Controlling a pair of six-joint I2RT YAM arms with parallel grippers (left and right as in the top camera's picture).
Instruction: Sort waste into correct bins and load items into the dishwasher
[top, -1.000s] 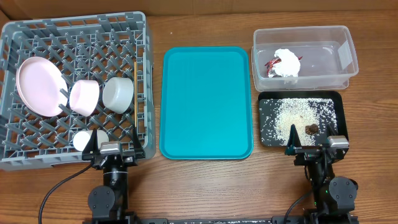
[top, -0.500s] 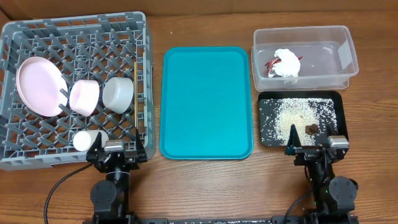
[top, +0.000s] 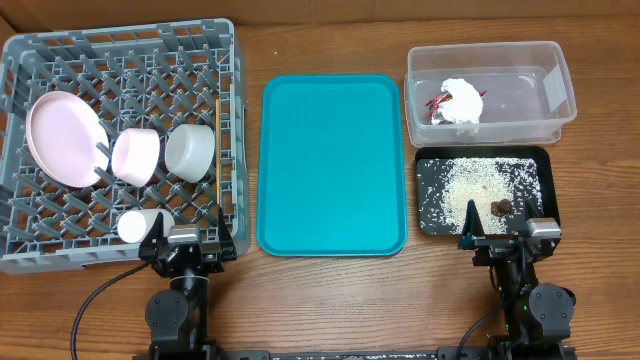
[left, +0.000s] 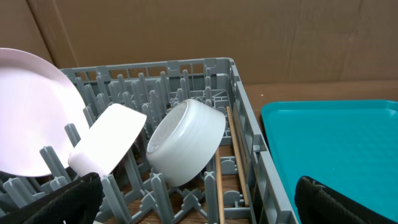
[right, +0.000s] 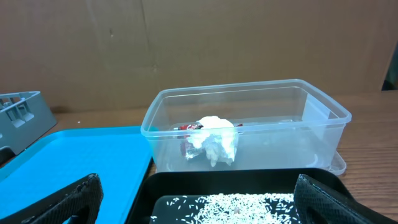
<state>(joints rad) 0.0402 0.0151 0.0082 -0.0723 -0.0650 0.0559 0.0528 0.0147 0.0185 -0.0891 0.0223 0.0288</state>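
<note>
- the left gripper (top: 189, 240) and the right gripper (top: 505, 232) sit at the near edge of the table. both have their jaws spread fully wide and hold nothing, which looks like a parked pose after the sorting is done.
- just ahead of the left claw stands the large square grey plastic lattice dish rack (top: 240, 110). the white cup (top: 138, 224) lies nearest. beyond it, the small pink bowl (top: 137, 154) and the grey-green bowl (top: 190, 150) are tipped on the pegs. the pale pinkish-white round plate (top: 62, 138) leans further left, likely on edge so that it drains. the two thin wooden chopsticks (top: 217, 150) lie along the rack's right wall.
- ahead of the right claw is a black tray of white grains (top: 428, 218). past that, the clear rectangular plastic tub (top: 530, 122) holds the white crumpled tissue wad (top: 460, 102), with the red shredded wrapper scrap (top: 437, 105) touching it.
- the flat teal tray (top: 333, 165) lies between the claws.
- only the overhead view shows the whole cup. the left wrist view shows how steeply the bowls tilt.
</note>
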